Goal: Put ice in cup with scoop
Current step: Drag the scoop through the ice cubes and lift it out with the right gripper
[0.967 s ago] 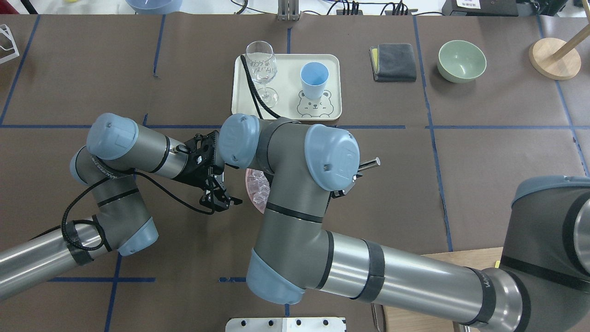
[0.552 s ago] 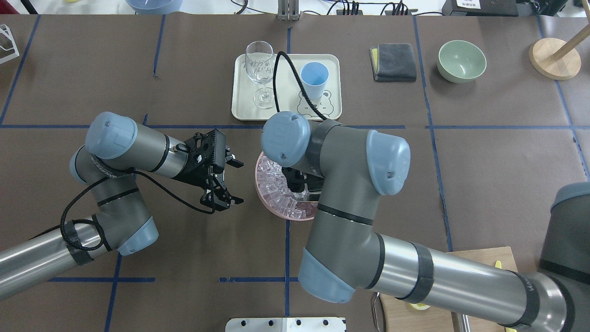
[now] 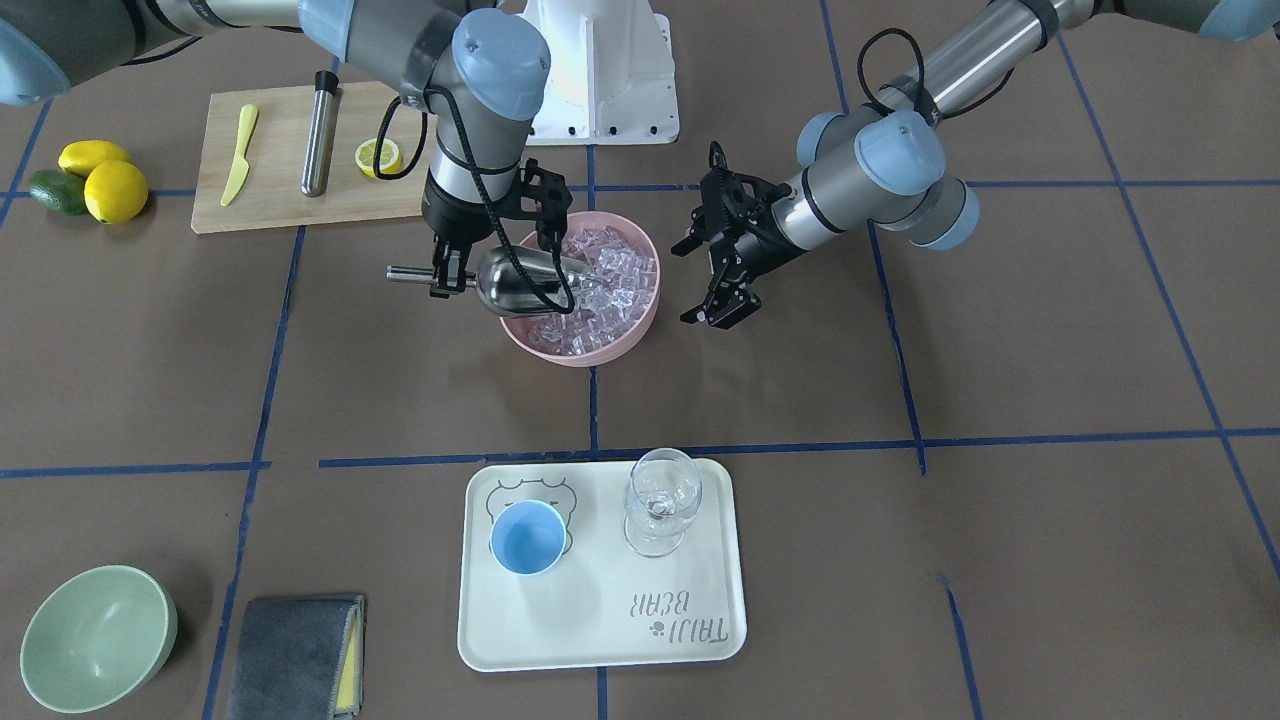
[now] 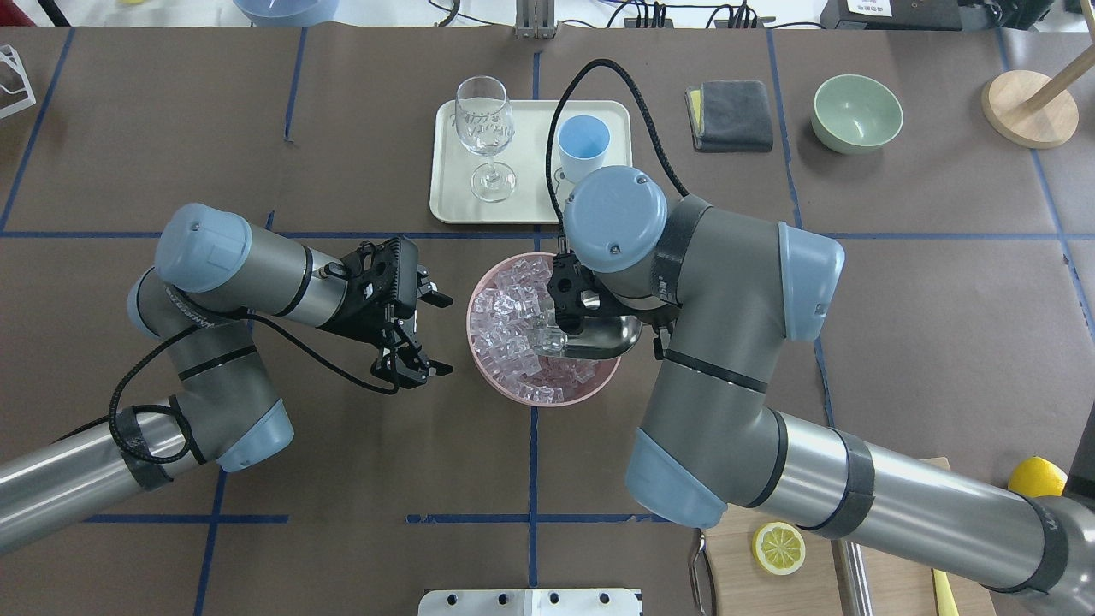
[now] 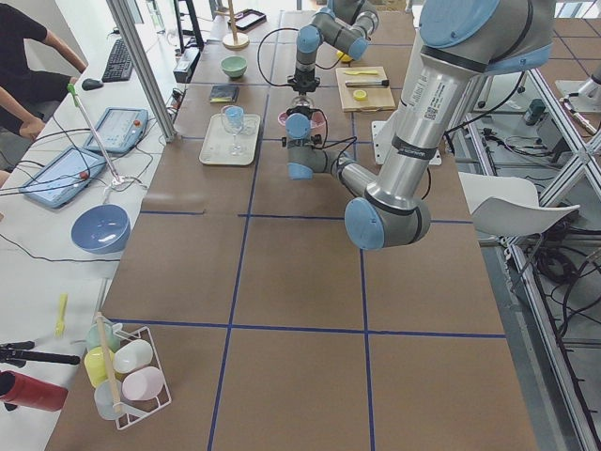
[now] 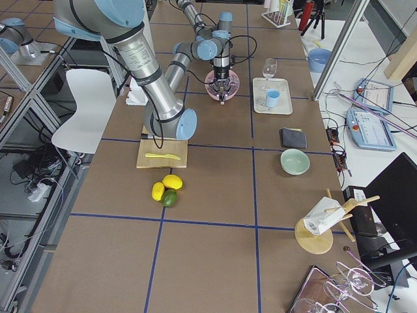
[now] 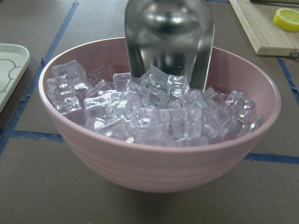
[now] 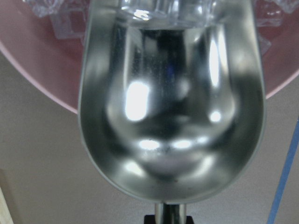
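My right gripper point(image 3: 441, 273) is shut on the rod handle of the steel scoop point(image 3: 515, 280). The scoop reaches into a pink bowl point(image 3: 580, 357) with its mouth pushed into the ice point(image 3: 610, 285). In the right wrist view the scoop's trough point(image 8: 170, 116) is empty, with ice point(image 8: 154, 7) only at its lip. My left gripper point(image 3: 702, 283) is open and empty, just beside the bowl and apart from it. The light-blue cup point(image 3: 526, 537) stands empty on a cream tray point(image 3: 600, 640), away from both grippers.
A clear stemmed glass point(image 3: 660, 505) shares the tray. A pale green bowl point(image 3: 95, 635) and a grey cloth point(image 3: 295, 655) lie at the operators' side. A cutting board point(image 3: 280, 195) with a steel cylinder point(image 3: 320, 130), knife and lemon half sits near the robot base.
My right arm has leaned toward the robot's right, its gripper still at the pink bowl, and the scoop's mouth now sits in the ice. The left gripper has barely moved.
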`<state>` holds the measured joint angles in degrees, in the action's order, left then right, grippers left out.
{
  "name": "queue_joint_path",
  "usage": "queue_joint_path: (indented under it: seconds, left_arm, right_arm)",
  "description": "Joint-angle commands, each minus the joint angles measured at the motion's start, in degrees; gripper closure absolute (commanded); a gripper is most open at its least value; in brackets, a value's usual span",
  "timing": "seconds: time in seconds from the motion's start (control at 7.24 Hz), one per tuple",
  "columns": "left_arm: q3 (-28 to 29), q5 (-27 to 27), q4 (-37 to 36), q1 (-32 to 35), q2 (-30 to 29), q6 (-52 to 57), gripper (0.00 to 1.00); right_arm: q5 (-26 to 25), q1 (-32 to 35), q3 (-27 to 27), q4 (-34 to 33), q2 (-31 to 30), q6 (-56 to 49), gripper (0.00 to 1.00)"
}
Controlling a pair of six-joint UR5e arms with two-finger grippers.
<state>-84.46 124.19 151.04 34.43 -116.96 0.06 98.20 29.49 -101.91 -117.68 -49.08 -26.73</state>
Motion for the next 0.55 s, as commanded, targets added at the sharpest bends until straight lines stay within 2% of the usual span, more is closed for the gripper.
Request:
queue_joint_path:
  seconds: [0.0, 0.41]
  left_arm:
    - [0.0, 0.0, 0.0, 0.1, 0.0, 0.2, 0.00]
    - [0.0, 0.0, 0.0, 0.3, 0.1, 0.2, 0.00]
  right_arm:
    - [1.9, 0.4, 0.0, 6.8, -2.0, 0.5, 1.00]
    - [2.7, 0.8, 0.1, 9.0, -2.1, 0.5, 1.00]
